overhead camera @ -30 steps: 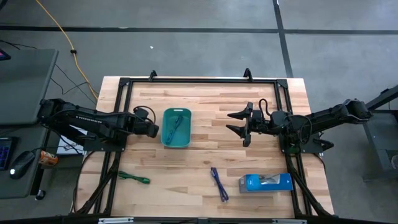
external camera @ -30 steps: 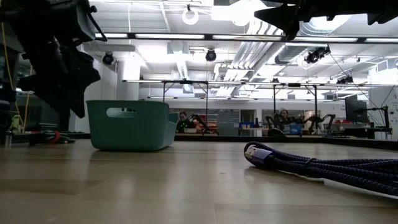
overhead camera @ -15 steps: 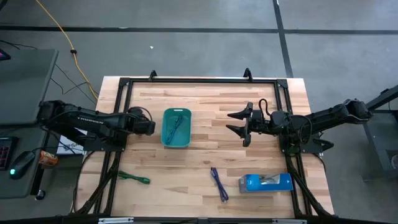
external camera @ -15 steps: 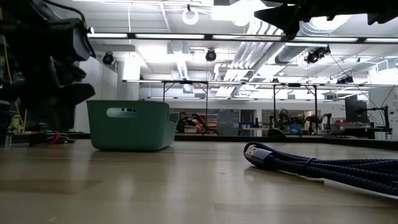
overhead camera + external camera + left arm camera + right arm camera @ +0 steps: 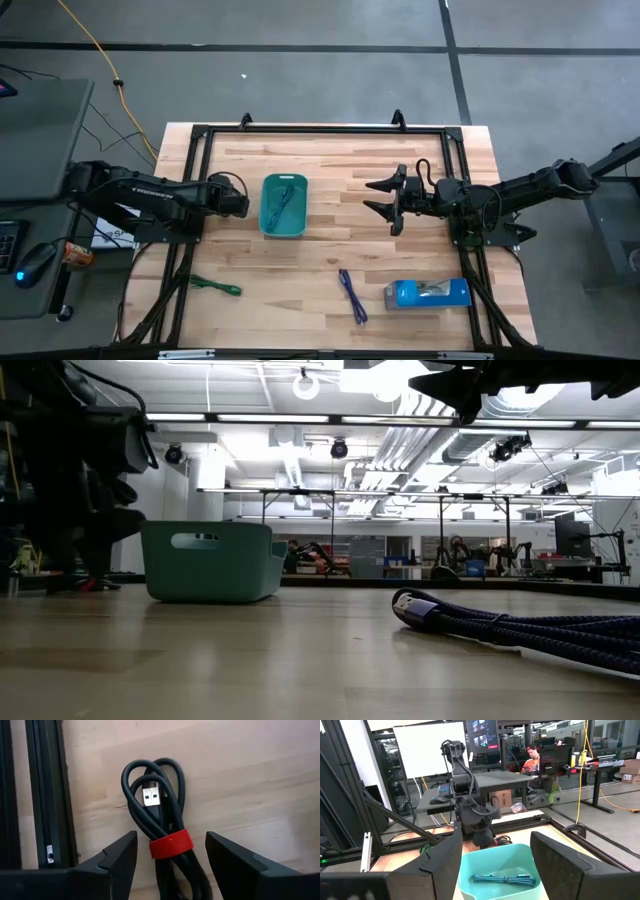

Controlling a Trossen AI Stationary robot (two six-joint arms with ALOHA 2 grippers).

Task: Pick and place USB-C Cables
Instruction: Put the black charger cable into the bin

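Note:
A light blue cable [image 5: 283,205] lies inside the teal tray [image 5: 266,222]; the right wrist view shows the same cable [image 5: 504,879] on the tray floor. The green cable [image 5: 215,287] lies flat on the table near the left front. The dark blue-purple cable [image 5: 352,295] lies flat near the front middle, and also shows close up in the low view [image 5: 500,625]. My left gripper [image 5: 240,203] is open just left of the tray, above a black cable bundle with a red band [image 5: 160,820]. My right gripper [image 5: 375,197] is open, right of the tray, holding nothing.
A bright blue box [image 5: 428,293] sits at the table's front right. A black frame rail [image 5: 320,130] runs around the table's edges. Bare wood lies between the tray and my right gripper. People sit at desks in the room beyond.
My left gripper has drawn back a little from the tray's left wall toward the table's left edge and come down slightly. My right arm has kept still. No cable has moved.

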